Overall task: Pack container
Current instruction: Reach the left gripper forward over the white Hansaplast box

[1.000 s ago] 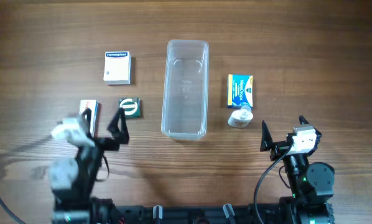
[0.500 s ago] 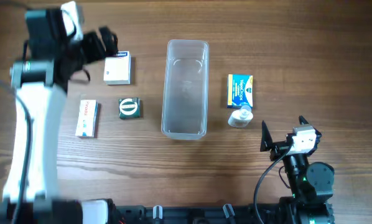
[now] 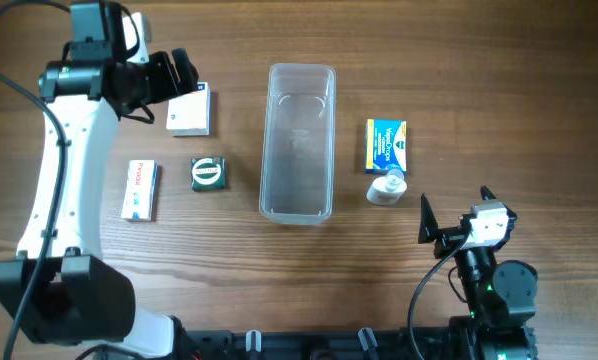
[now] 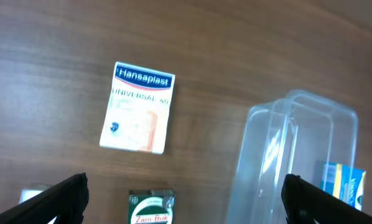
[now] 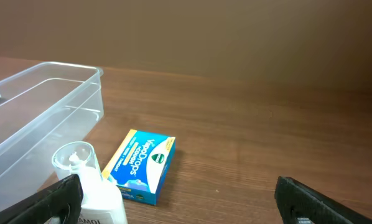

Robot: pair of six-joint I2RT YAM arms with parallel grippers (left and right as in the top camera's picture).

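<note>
1. Closest to the bases, the right gripper (image 3: 455,198) hangs low over the table (image 3: 519,90), fingers spread wide and nothing between them. It looks parked, out of the other arm's way.
2. Just beyond it a small white bottle (image 3: 386,188) stands by a blue-and-yellow box (image 3: 386,146). Both are on the right arm's side, probably its share of the packing.
3. Across the table, a narrow white box (image 3: 139,189) and a green tin (image 3: 209,173) lie flat and apart, with room to grip each.
4. The container (image 3: 299,150) sits mid-table between the two groups, long side running away from the bases, open-topped and empty. Either arm should reach it.
5. Farthest out, the left gripper (image 3: 179,80) hovers at the left edge of the Hansaplast box (image 3: 191,112), fingers fully spread and holding nothing, wide enough, I'd guess, to straddle the box for a first pick.
</note>
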